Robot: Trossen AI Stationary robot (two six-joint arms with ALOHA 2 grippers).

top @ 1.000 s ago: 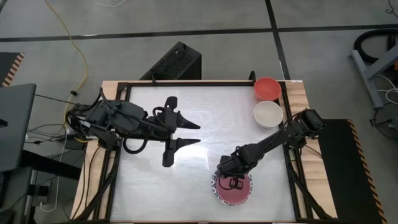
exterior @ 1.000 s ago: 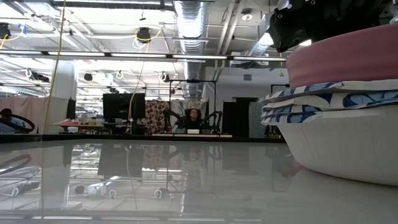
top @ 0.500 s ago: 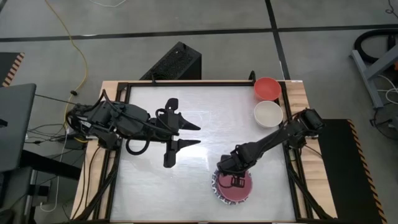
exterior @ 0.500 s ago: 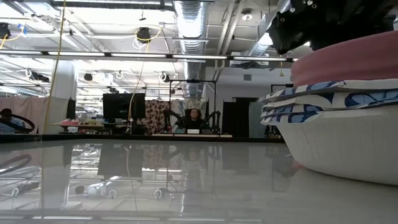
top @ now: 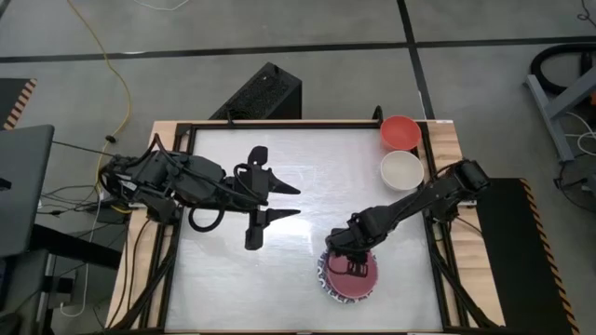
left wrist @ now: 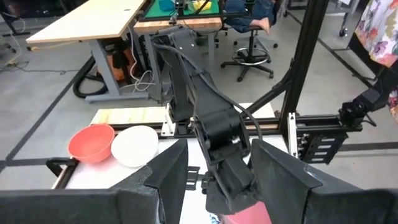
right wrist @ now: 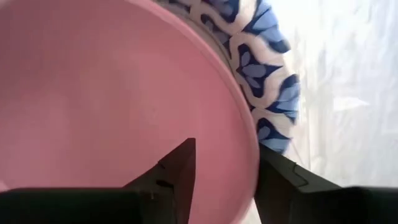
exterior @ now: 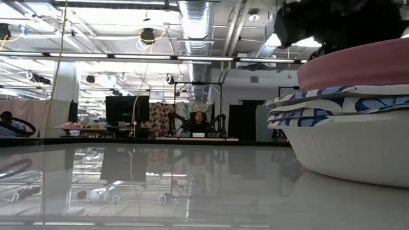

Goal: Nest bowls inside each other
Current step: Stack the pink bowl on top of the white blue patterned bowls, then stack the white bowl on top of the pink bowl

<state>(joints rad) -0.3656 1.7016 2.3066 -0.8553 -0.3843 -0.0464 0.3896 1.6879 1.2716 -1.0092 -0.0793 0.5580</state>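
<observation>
At the near edge of the table, over the stack, the right gripper (top: 351,267) has let go: its jaws, clenched on the pink bowl's rim a second ago, now stand apart on either side of that rim, one finger inside the bowl and one outside, as the right wrist view shows. The pink bowl (top: 350,277) has settled a little lower and sits level in the blue-rimmed bowls (top: 325,280), whose patterned edges show in layers beneath it in the low view. The right arm has also drawn slightly up and back from the stack, so this placement looks finished; I judge the pink bowl to be nested and free. That leaves two bowls outside the stack, both at the table's far right corner: the red bowl (top: 399,132) at the very corner and the cream bowl (top: 401,169) just beside it, touching or nearly so. The next move would likely be for the right arm, being closer, to clear the pink rim and reach back for the cream bowl. The left gripper (top: 276,200) waits over the middle of the table with its jaws spread and nothing between them, unchanged over the last second, well apart from the stack.
</observation>
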